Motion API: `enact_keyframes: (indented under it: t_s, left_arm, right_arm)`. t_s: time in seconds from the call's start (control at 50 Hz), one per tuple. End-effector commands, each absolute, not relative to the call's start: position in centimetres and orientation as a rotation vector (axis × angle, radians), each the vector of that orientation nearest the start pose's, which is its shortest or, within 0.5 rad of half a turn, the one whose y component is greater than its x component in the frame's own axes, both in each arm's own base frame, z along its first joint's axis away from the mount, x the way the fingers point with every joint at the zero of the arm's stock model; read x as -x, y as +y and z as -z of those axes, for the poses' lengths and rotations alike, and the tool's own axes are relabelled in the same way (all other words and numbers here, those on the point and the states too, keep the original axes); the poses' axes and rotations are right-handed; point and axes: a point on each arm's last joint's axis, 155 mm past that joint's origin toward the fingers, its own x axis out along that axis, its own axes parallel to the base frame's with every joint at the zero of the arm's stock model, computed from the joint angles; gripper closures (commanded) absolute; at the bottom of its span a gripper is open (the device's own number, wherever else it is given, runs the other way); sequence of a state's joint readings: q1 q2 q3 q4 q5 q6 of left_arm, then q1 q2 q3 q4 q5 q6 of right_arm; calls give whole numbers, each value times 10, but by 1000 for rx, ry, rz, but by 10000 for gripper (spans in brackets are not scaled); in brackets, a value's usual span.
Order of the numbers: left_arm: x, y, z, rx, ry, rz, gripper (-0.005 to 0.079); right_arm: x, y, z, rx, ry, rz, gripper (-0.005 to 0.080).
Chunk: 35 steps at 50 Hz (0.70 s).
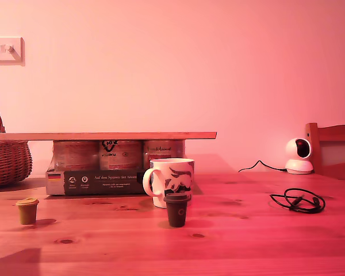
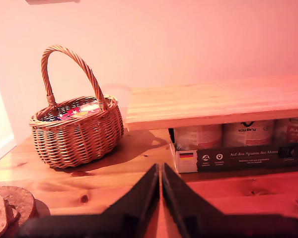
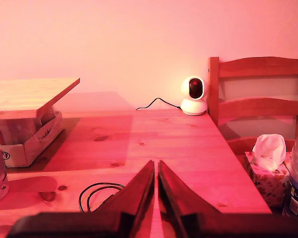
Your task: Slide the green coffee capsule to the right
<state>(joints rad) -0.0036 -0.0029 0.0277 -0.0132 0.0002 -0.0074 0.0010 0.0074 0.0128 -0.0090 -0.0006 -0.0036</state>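
Only in the exterior view, the green coffee capsule (image 1: 27, 210); both grippers' fingers closed, empty.

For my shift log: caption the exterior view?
Green coffee capsule alone at the exterior view's left; dark capsule before the mug.

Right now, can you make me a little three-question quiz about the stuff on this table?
1. True or false: the green coffee capsule touches the mug.
2. What stands right in front of the mug? A) dark capsule B) basket C) cable
3. Fill in: my first gripper and my second gripper both look ____.

Key: 1 false, it stands apart toward the exterior view's left. 2 A. 3 shut.
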Motion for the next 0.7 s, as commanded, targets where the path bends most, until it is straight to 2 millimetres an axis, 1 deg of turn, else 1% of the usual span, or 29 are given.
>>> enact_keyframes:
  t_s: [0.0, 0.28, 0.34, 0.44, 0.52, 0.68]
  left_arm:
    - [-240, -15, -97, 33, 287, 90, 763]
    - [-240, -15, -97, 33, 286, 90, 764]
    - [-241, -15, -99, 36, 275, 89, 764]
    - [-243, -17, -110, 57, 232, 102, 764]
    - [-244, -19, -116, 77, 212, 113, 763]
    - [-243, -28, -119, 107, 204, 158, 763]
  right_arm:
    - [-250, -7, -114, -34, 210, 25, 765]
    - [-250, -6, -114, -42, 208, 21, 765]
    - [-251, -5, -117, -85, 196, 18, 765]
    - [-253, 0, -129, -144, 153, -7, 765]
    - [-253, 14, -136, -149, 128, -84, 765]
    - [-241, 63, -135, -168, 167, -353, 765]
